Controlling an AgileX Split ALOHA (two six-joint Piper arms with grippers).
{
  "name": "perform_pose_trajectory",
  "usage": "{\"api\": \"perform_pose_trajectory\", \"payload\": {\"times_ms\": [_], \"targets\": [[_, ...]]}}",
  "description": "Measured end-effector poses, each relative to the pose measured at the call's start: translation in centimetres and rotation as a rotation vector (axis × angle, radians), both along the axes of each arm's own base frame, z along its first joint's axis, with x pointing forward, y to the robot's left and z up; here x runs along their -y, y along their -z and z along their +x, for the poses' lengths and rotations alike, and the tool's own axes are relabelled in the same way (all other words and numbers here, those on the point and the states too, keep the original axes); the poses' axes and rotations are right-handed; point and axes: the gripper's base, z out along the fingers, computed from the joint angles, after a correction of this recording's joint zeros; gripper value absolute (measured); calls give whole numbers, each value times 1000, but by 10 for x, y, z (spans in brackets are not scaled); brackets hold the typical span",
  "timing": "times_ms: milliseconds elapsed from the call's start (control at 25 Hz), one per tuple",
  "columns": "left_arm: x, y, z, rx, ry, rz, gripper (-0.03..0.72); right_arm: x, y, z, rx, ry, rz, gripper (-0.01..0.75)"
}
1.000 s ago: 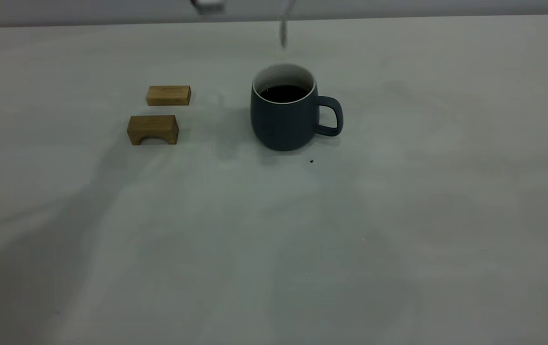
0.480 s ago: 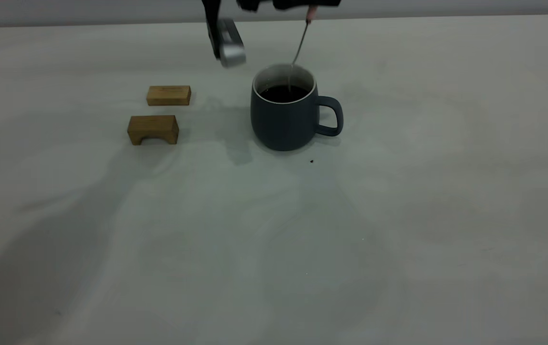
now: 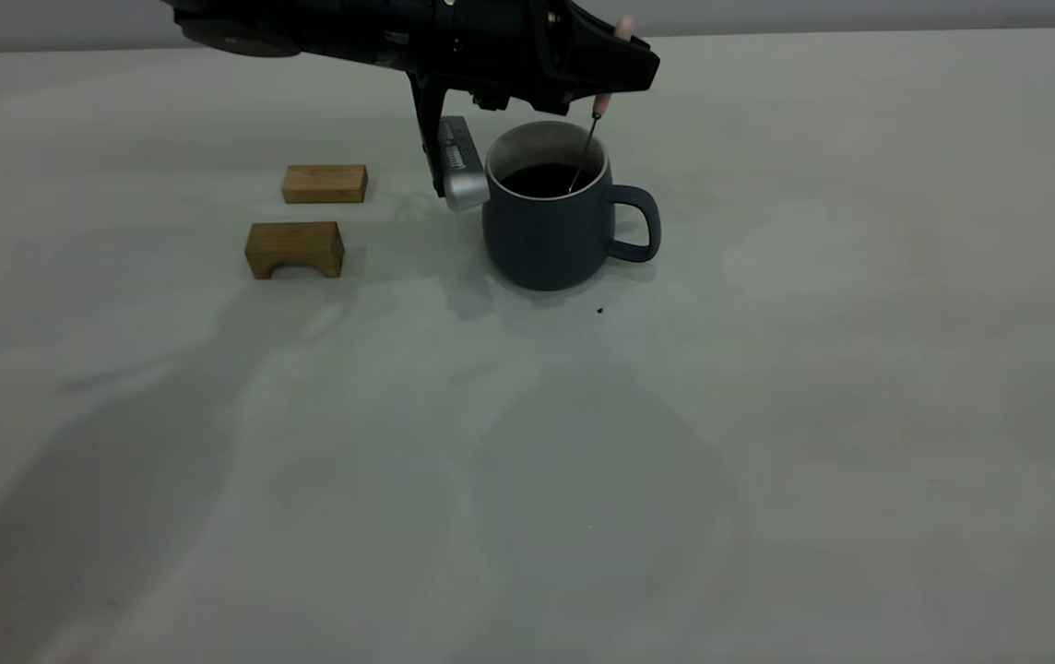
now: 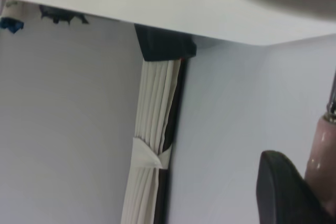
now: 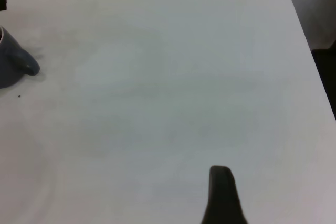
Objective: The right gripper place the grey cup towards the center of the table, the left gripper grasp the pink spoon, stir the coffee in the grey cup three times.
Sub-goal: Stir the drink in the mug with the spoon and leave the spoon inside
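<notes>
Dark slate-grey and rounded, the matte grey cup (image 3: 548, 221) with its white inside and loop handle stands upright near the middle of the pale grey-white table (image 3: 767, 415), handle turned toward the exterior view's right. Nearly black coffee (image 3: 546, 179) lies flat inside it. The slim pink spoon (image 3: 594, 120) slants down into the cup, its thin grey metal neck entering the liquid near the handle side, the bowl hidden below the surface. Its pale pink handle is clamped in the left gripper (image 3: 583, 78), the black arm end reaching in from the exterior view's upper left just above the rim; its silver-grey wrist camera (image 3: 458, 171) hangs down just beside the cup's outer wall. A tiny black speck (image 3: 599, 311) sits on the table close to the cup's base. Two tan wooden blocks (image 3: 311, 217) lie well apart from the cup. Only one dark finger of the right gripper (image 5: 223, 195) shows, over bare table far from the cup; whether it is spread or closed cannot be told.
</notes>
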Motion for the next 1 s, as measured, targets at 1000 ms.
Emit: {"api": "perform_pose_trajectory", "payload": {"times_ms": [1000], "targets": [[4, 7, 0, 21, 93, -20, 135, 0, 0, 0, 0, 0, 0, 578]]}}
